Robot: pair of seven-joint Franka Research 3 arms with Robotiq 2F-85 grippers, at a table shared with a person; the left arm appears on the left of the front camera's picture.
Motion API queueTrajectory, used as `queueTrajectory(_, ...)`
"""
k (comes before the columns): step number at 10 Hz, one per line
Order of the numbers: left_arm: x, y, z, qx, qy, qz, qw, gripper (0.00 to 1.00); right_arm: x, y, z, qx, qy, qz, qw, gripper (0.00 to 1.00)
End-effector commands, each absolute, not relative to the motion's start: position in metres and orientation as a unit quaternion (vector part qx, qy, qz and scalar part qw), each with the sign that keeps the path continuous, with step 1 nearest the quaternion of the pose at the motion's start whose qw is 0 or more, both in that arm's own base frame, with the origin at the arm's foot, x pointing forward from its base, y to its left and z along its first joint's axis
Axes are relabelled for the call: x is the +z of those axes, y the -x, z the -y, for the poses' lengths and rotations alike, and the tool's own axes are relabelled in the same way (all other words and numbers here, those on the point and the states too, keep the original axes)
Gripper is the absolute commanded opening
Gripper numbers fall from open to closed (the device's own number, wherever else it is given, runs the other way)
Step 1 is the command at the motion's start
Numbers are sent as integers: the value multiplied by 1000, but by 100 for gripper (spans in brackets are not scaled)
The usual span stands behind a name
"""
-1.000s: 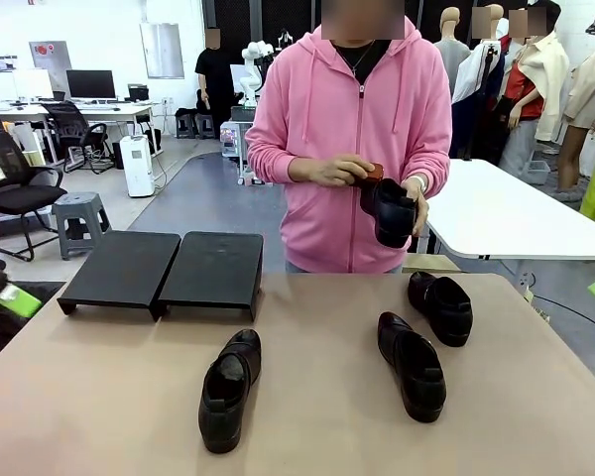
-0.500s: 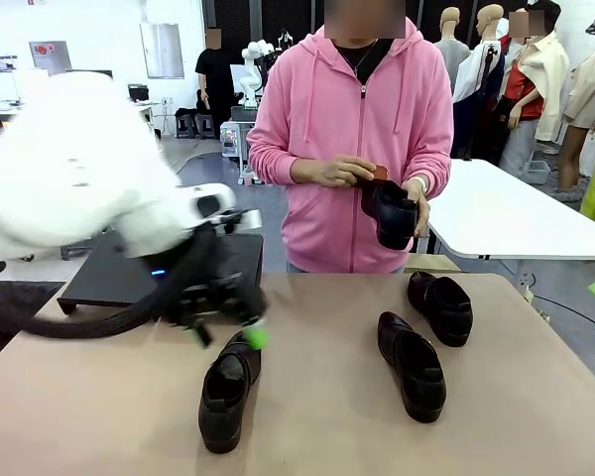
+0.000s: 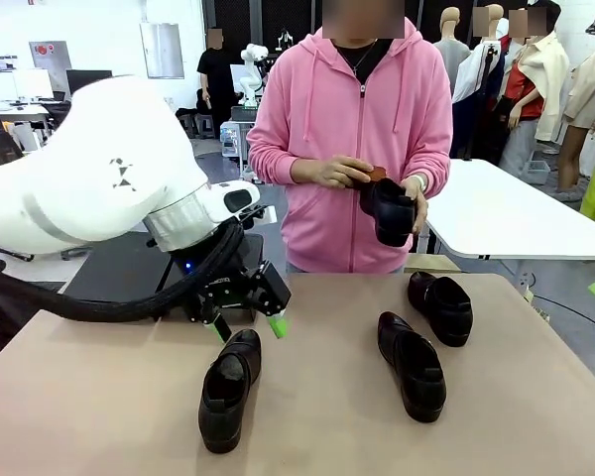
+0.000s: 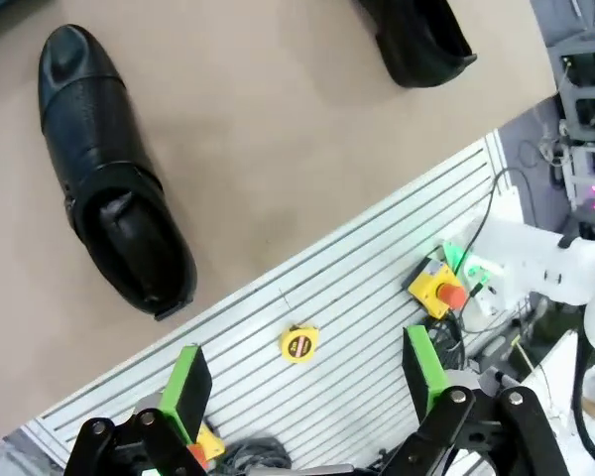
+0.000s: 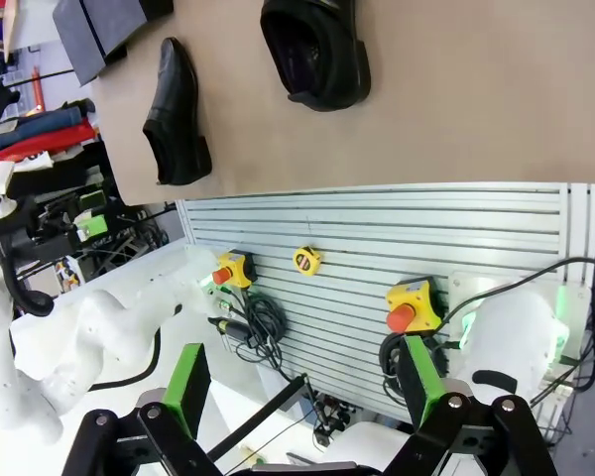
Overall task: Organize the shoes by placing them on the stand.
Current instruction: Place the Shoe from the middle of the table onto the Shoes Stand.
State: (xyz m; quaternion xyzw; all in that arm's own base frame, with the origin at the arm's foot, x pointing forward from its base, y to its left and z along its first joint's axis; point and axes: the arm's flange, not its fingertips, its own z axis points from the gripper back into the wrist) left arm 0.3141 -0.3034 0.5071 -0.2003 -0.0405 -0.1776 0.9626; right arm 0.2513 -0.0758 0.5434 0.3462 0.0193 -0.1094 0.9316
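Observation:
Three black glossy shoes lie on the tan table: one near left (image 3: 228,389), one at centre right (image 3: 412,365), one farther right (image 3: 441,307). The person in a pink hoodie holds a fourth shoe (image 3: 390,210) in both hands at chest height. My left gripper (image 3: 248,325) hangs open well above the table, short of the near left shoe, nothing between its green pads. The left wrist view has that shoe (image 4: 109,178) ahead of the open left gripper (image 4: 305,377). The black stand (image 3: 114,266) sits at the far left, mostly behind my arm. My right gripper (image 5: 302,382) is open, off the table; two shoes (image 5: 317,45) (image 5: 176,114) and the stand (image 5: 104,25) lie far ahead.
The left arm's white body and black cable (image 3: 99,307) cross the left part of the table. Below the near table edge runs a slatted panel (image 4: 357,288) with a yellow stop-button box (image 4: 438,288) and a yellow tape measure (image 4: 297,344). A white table (image 3: 506,213) stands behind the person.
My left arm has swung in from the left over the last second and has slowed with its gripper short of the near left shoe. The shoes and the person's hands have not moved.

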Motion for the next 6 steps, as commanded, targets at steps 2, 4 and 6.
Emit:
queueTrajectory(2,462,-343,333,-41,135,88,986,100,547,-253,77,-99,-361,-16,927,100)
queueTrajectory(4,429,-352,341,2,101,99,990,100,547,-253,77,-99,-361,-16,927,100)
queueTrajectory(6,398,-359,349,24,79,96,992,100,547,-253,77,-99,-361,-16,927,100)
